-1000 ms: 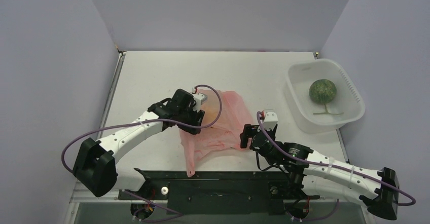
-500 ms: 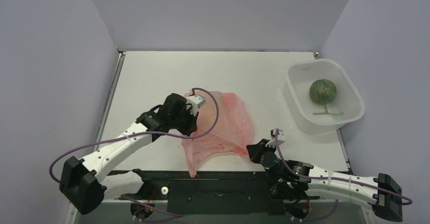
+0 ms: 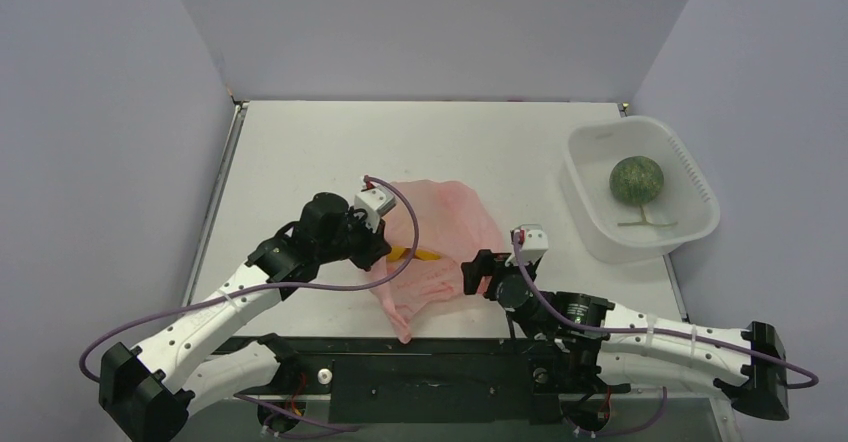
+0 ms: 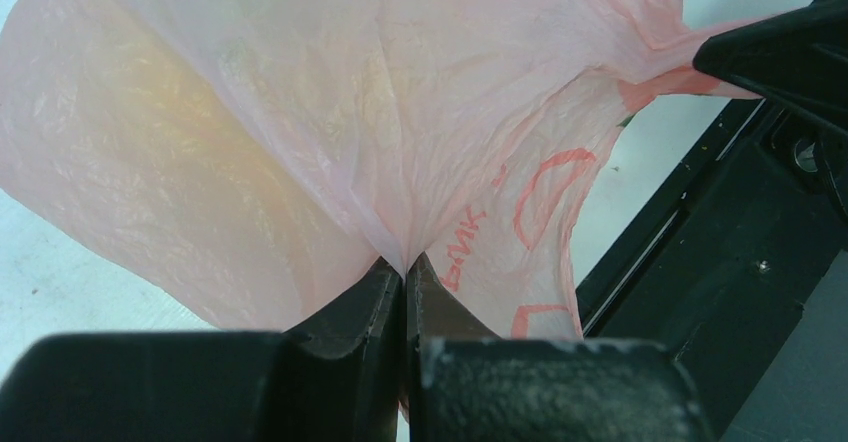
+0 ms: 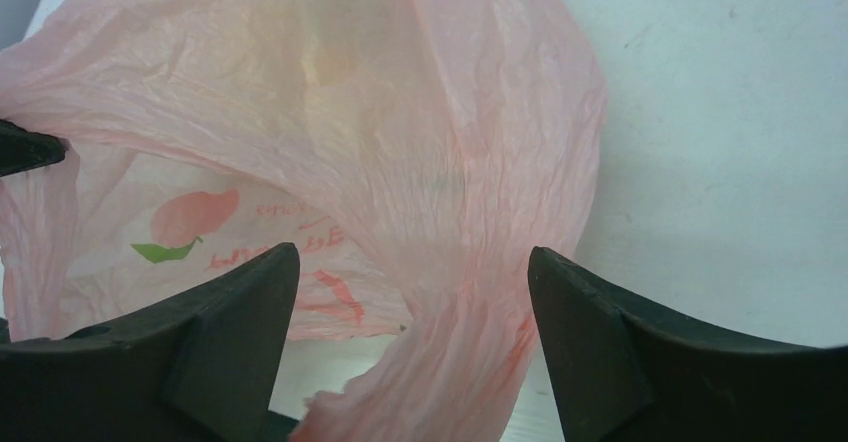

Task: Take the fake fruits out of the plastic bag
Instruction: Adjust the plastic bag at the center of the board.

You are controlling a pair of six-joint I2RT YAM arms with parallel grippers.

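Note:
The pink translucent plastic bag (image 3: 445, 224) lies crumpled mid-table, one handle trailing toward the near edge. My left gripper (image 3: 383, 254) is at the bag's left side. In the left wrist view it (image 4: 405, 268) is shut on a pinched fold of the bag (image 4: 300, 112). A yellow fake fruit (image 3: 408, 254) shows at the bag's near-left edge and glows dimly through the film (image 4: 170, 92). My right gripper (image 3: 472, 272) is at the bag's near-right edge. It (image 5: 410, 262) stands open astride a twisted strip of the bag (image 5: 470, 342) without touching it.
A white rigid tub (image 3: 690, 224) at the right edge holds a round green melon (image 3: 637, 179). The black base rail (image 3: 430, 357) runs along the near edge, just below the bag's trailing handle (image 3: 400, 320).
My left gripper shut on the bag and raised the pinched fold. The right gripper pulled back to the near edge, then returned to the bag with its jaws open.

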